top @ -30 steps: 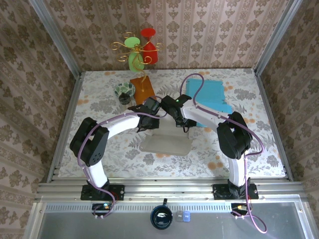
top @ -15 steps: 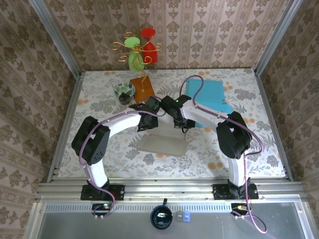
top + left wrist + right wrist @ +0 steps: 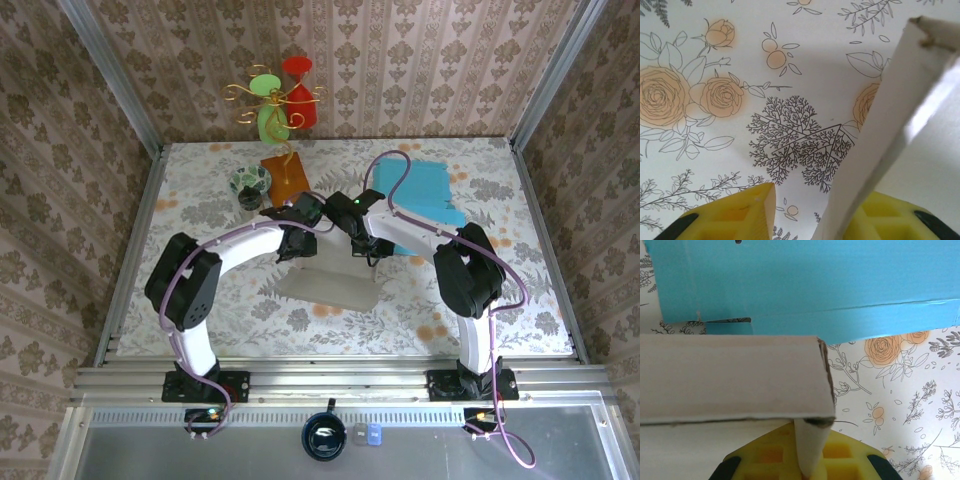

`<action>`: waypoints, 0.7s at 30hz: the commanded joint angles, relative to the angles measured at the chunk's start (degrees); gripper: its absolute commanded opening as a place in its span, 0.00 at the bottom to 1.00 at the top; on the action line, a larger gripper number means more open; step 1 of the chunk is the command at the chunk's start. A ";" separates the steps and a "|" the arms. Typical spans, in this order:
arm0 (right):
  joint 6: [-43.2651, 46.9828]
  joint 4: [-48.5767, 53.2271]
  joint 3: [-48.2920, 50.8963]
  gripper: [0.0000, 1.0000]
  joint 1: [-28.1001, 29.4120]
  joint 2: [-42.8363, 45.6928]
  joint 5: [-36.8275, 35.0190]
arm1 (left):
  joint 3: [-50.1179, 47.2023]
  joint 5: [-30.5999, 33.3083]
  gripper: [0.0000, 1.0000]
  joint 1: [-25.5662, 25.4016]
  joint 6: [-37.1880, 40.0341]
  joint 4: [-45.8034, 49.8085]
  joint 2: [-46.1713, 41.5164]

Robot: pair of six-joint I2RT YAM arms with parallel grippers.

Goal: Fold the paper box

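The paper box (image 3: 325, 290) is a pale cardboard blank lying in the middle of the flowered table, with its far edge lifted. My left gripper (image 3: 298, 243) is at the far left corner of the box. In the left wrist view the yellow jaws of that gripper (image 3: 822, 195) stand apart, and a white flap (image 3: 890, 110) leans against the right finger (image 3: 895, 217) without being pinched. My right gripper (image 3: 362, 245) is at the far right corner. In the right wrist view that gripper (image 3: 810, 440) is shut on a thin upright wall of the box (image 3: 730, 375).
Blue sheets (image 3: 425, 190) lie flat just behind the right gripper, also seen as blue sheets (image 3: 805, 285). An orange block (image 3: 285, 175), a small patterned cup (image 3: 250, 183) and a wire stand with green and red cones (image 3: 280, 100) sit at the back left. Metal rails edge the table.
My left gripper has opened and let go of the box flap, after shifting slightly to the right. The right gripper keeps its grip and has barely moved.
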State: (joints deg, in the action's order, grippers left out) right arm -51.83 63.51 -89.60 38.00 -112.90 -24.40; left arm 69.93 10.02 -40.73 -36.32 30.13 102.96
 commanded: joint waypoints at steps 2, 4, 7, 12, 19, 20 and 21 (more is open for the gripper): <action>-0.42 2.44 0.85 0.00 -1.39 -2.70 -3.18 | -1.42 -1.56 0.38 -1.53 4.93 -3.34 -5.81; -0.38 2.36 0.70 0.00 -1.44 -2.78 -2.94 | -3.01 -3.80 0.39 -0.91 5.64 -5.16 -6.66; -0.36 2.48 0.56 0.00 -1.50 -3.10 -2.89 | -4.62 -7.52 0.40 0.09 6.52 -8.59 -7.35; -0.37 2.44 0.41 0.00 -1.69 -3.11 -2.87 | -4.72 -9.87 0.38 0.75 7.55 -9.21 -6.86; -0.29 2.45 0.35 0.00 -1.86 -2.88 -2.79 | -3.45 -10.02 0.38 1.30 7.87 -7.81 -2.98; -0.31 2.49 0.38 0.00 -1.84 -2.86 -2.78 | -3.12 -9.86 0.38 1.33 7.96 -7.89 -2.46; -0.37 2.43 0.39 0.00 -1.85 -2.86 -2.76 | -2.59 -9.60 0.37 1.29 8.11 -7.74 -1.87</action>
State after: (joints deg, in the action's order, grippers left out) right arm -51.62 63.81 -89.60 36.14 -115.24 -24.91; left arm 65.65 1.02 -39.66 -29.74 22.26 99.31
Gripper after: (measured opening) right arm 0.075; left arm 0.375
